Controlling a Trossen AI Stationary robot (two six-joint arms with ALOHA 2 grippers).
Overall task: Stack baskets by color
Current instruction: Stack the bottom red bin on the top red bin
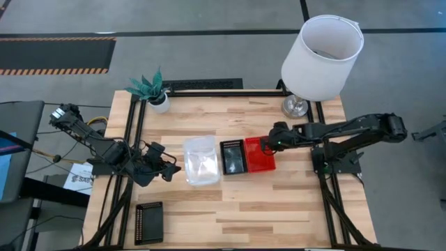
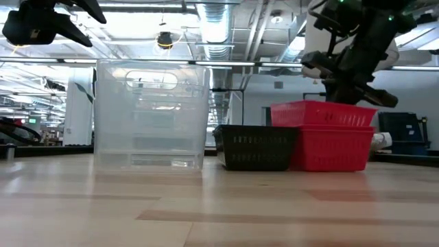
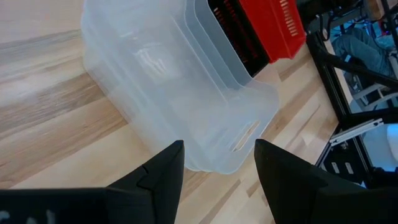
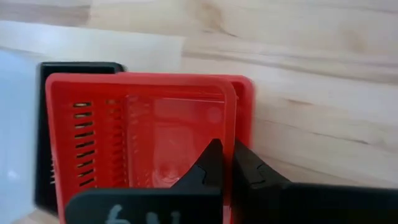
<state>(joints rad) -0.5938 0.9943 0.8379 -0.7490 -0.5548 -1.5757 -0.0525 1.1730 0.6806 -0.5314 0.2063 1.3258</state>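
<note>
Red baskets (image 1: 260, 155) nested, clear baskets (image 1: 201, 160) nested

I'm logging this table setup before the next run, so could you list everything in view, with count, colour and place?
clear baskets: one nested stack, transparent, left of table centre
black basket: one, between the clear stack and the red ones
red baskets: nested stack, right of the black one
second black basket: one, near left corner
lamp: one, white shade, far right corner
plant: one, green, far left corner
left gripper: open, beside the clear stack
right gripper: shut on a red basket's rim
</note>
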